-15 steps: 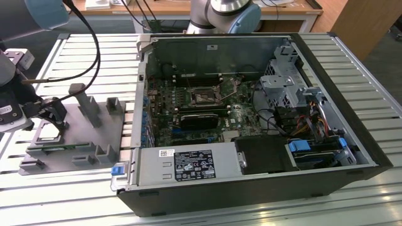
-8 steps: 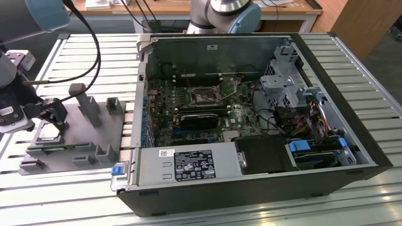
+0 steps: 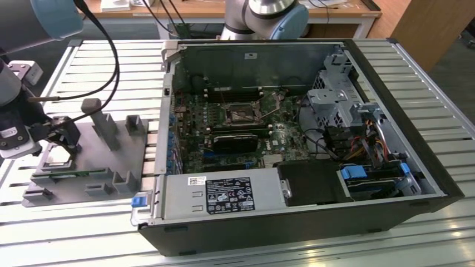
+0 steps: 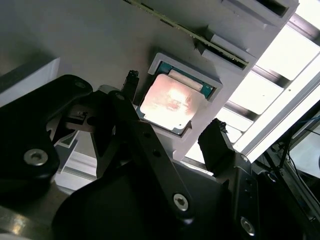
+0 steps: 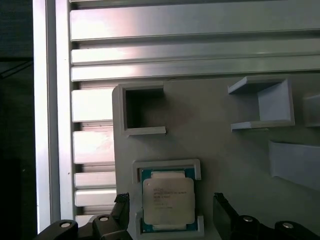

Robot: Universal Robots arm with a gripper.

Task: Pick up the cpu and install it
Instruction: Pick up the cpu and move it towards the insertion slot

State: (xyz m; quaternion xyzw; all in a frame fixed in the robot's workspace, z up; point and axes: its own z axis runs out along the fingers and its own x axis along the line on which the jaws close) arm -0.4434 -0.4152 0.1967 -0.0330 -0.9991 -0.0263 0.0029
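Observation:
The cpu [image 5: 168, 202], a flat square chip with a shiny metal top, lies in a grey holder on the grey fixture plate [image 5: 210, 145]. In the second wrist view the cpu [image 4: 170, 102] glows under the light. My gripper [image 5: 172, 214] is open and hangs just above the chip, one black finger [image 5: 123, 207] on each side with a gap to the chip's edges. In the exterior view my gripper [image 3: 63, 134] is over the plate [image 3: 111, 161] at the exterior view's left. The black socket [image 3: 239, 115] on the motherboard stands bare inside the case.
The open computer case [image 3: 297, 144] takes up the middle, with a power supply [image 3: 222, 194] at its front and drive cages and cables on the exterior view's right. Upright grey brackets [image 3: 104, 125] and a green memory stick [image 3: 70, 175] share the plate. A slatted aluminium table [image 3: 82, 233] carries everything.

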